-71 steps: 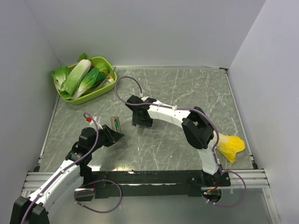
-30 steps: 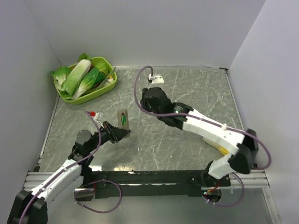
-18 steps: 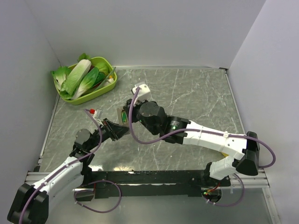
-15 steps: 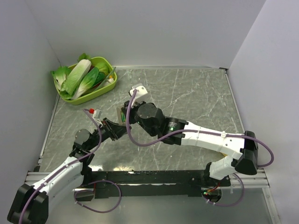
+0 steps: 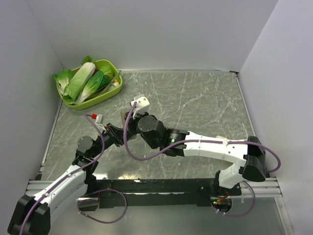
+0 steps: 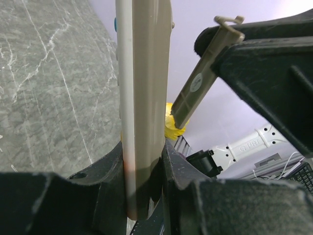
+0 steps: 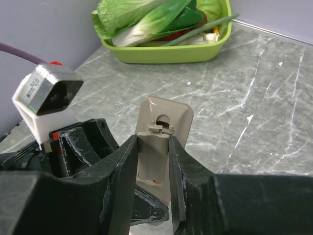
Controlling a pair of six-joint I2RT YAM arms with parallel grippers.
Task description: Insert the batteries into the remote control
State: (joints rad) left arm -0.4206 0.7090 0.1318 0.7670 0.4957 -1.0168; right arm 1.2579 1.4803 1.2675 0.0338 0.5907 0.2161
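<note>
Here, over the left part of the bench (image 5: 205, 98), the right arm (image 5: 210, 147) reaches across to meet the left arm (image 5: 63, 181). The left claw (image 6: 142, 164) is clamped on the lower end of the remote (image 6: 144, 73). The remote is held clear of the bench, its long axis running up and away from that claw and its grey-brown back facing the right arm.

The right claw (image 7: 152, 147) is closed narrowly on the cover (image 7: 152, 164), a thin grey-brown strip lying nearly along the remote's axis. From the left wrist the cover looks tilted, apart from the remote at the top and near it lower down; I cannot tell if they touch. Of the batteries (image 7: 168, 129) only a green sliver shows in the open bay (image 7: 164, 120), so they are probably seated.

The next move looks to be the right claw's: lay the cover flat on the back and slide it along that axis.
</note>
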